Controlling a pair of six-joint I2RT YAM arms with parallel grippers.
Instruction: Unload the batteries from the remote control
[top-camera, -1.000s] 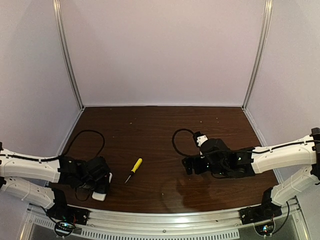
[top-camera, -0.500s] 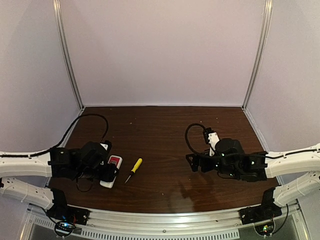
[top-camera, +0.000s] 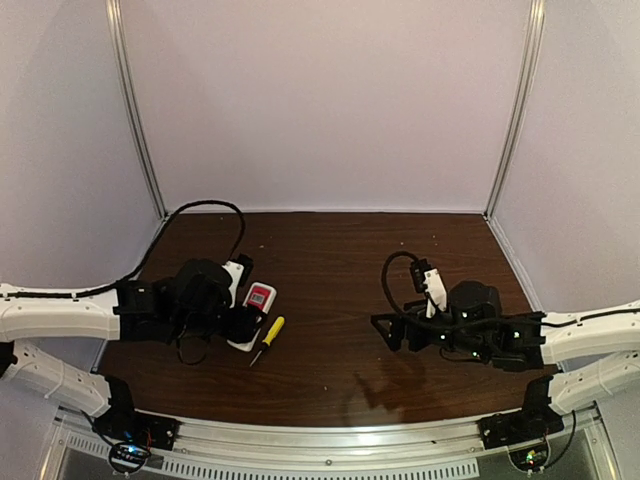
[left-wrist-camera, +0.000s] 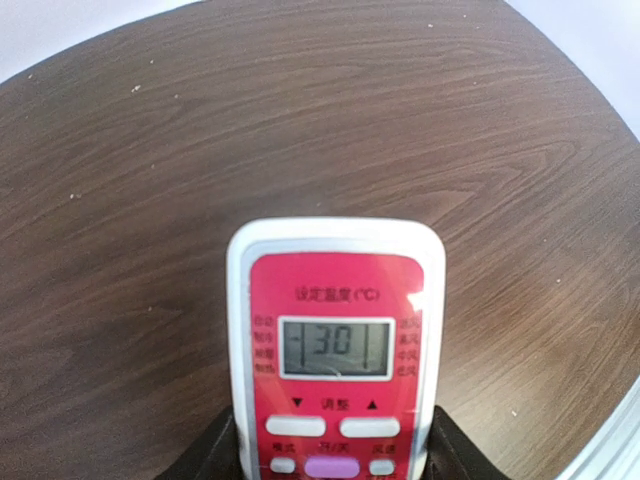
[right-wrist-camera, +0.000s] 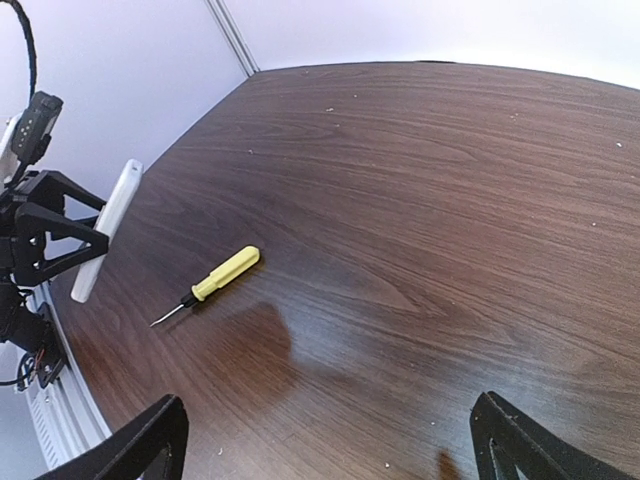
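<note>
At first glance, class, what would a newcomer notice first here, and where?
The red-faced remote control, display reading 30, stands out, clamped in the left gripper at the table's left side. Just right of it a yellow-handled screwdriver lies on the dark wood. The right gripper hangs open and empty on the right.
</note>
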